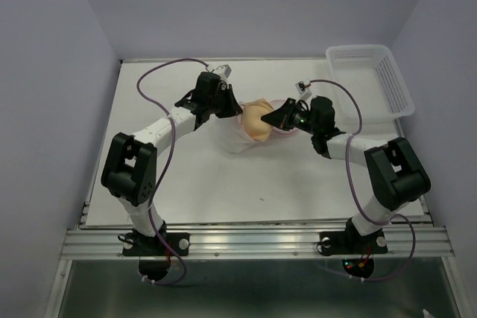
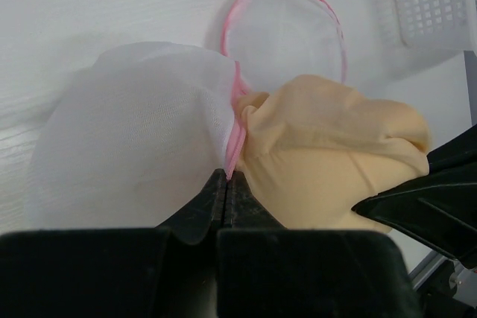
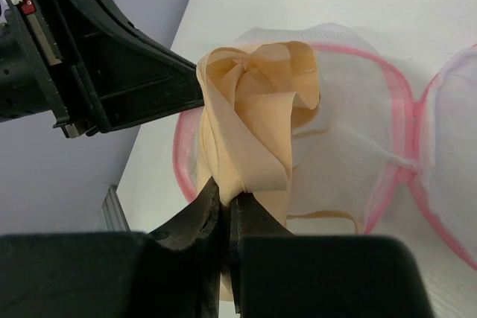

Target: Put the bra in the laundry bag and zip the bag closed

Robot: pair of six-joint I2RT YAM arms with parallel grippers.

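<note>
Arm bases sit at 7 and 5 o'clock of the top view, on the near edge of the white table (image 1: 223,184). Both arms reach inward and meet just above centre. Left gripper (image 1: 238,112) is at 11 o'clock of the meeting point, right gripper (image 1: 273,120) at 3 o'clock. Between them is the peach bra (image 1: 257,120), resting on the white laundry bag (image 1: 237,141), which spreads toward 6 o'clock. White slotted basket (image 1: 387,72) stands well apart at 2 o'clock.

Left wrist view: jaws clenched on the bag's pink zipper rim (image 2: 235,143), away from the hinge between its two halves. One mesh half (image 2: 134,147) bulges at 9 o'clock, the other half (image 2: 287,35) lies open and flat at 12 o'clock. Bra is bunched just right of the rim, with the right gripper coming in at 4 o'clock.

Right wrist view: jaws pinched tight on a fold of the bra, which stands up over the open bag half. Left gripper is at 10 o'clock, its tip touching the bra.
</note>
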